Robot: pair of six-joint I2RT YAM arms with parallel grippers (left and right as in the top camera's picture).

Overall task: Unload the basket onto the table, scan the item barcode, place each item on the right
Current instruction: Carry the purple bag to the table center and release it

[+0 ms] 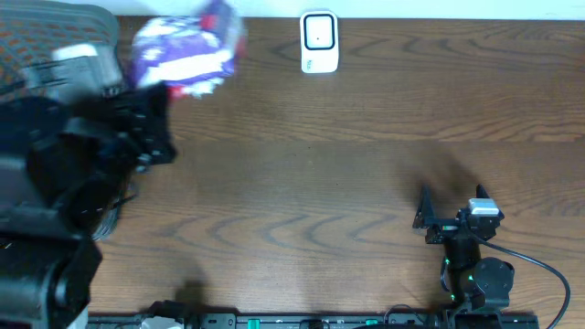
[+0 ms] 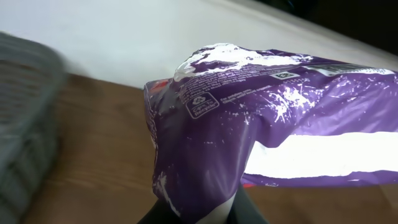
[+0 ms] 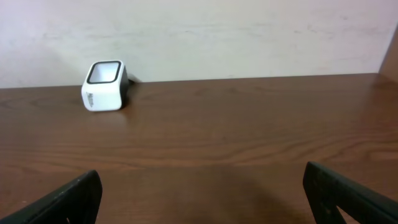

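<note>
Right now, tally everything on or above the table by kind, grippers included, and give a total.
Purple snack bag: 1
White barcode scanner: 1
Grey woven bin, blurred: 1
Grippers: 2, the left gripper shut on the bag, the right gripper open
Total: 5

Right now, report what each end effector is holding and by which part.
The left end effector grips the purple bag by a bunched end, the rest sticking out beyond the fingers. The right end effector is open and holds nothing.
</note>
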